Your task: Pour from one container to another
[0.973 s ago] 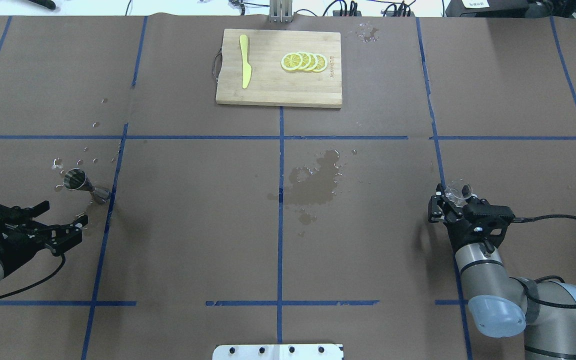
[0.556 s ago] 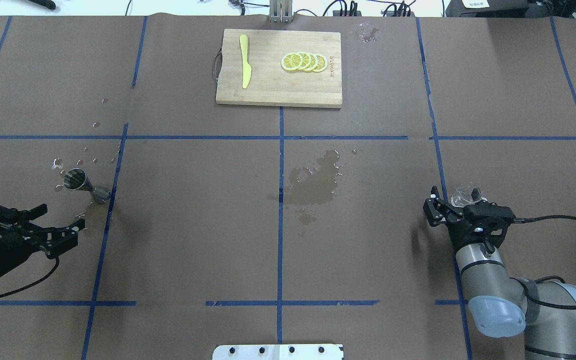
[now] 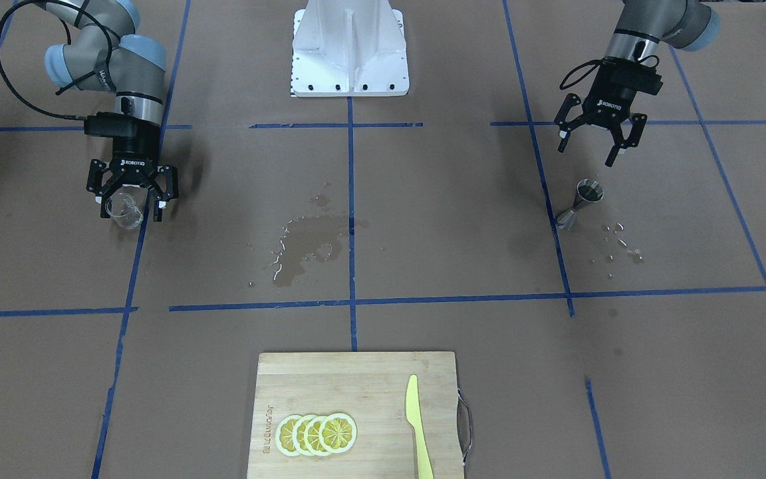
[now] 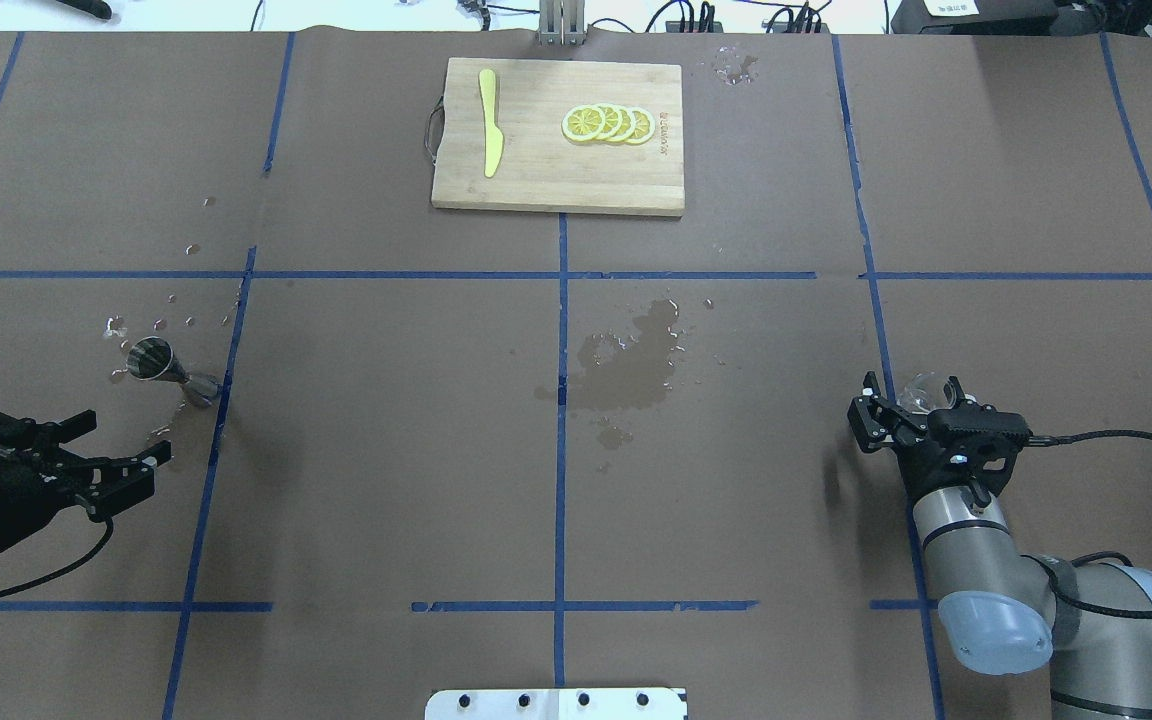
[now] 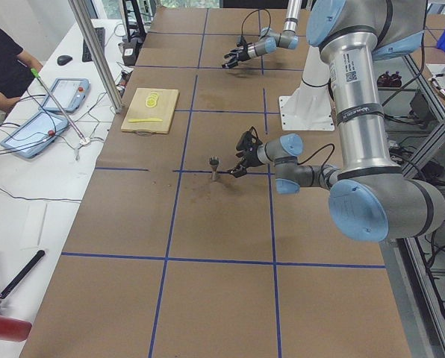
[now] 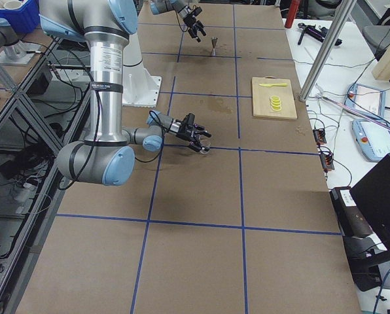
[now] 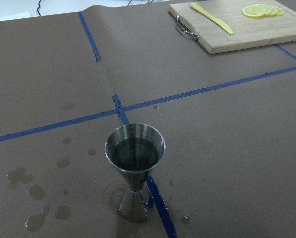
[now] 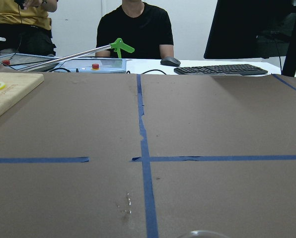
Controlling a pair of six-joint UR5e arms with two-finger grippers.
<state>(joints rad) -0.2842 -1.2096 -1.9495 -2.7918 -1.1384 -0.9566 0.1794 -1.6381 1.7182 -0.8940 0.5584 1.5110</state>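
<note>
A steel jigger [image 4: 158,364] [image 7: 134,168] [image 3: 581,202] stands upright on the brown paper at the robot's left, with liquid in its upper cup. My left gripper [image 4: 128,436] [image 3: 590,152] hangs open a short way behind it, apart from it. On the robot's right, a small clear glass [image 3: 124,207] [image 4: 926,389] stands on the table between the spread fingers of my right gripper [image 3: 129,205] [image 4: 912,392], which is open and not pressing on it. Only the glass rim [image 8: 202,233] shows at the bottom edge of the right wrist view.
A wooden cutting board [image 4: 536,180] at the far middle carries a yellow knife [image 4: 489,122] and lemon slices [image 4: 608,123]. A wet patch [image 4: 631,365] darkens the paper at the centre. Droplets [image 4: 171,320] lie around the jigger. Operators [image 8: 135,27] sit beyond the far edge.
My right gripper opened and let go of the clear glass, which now stands free between its fingers. My left gripper drew back slightly from the jigger.
</note>
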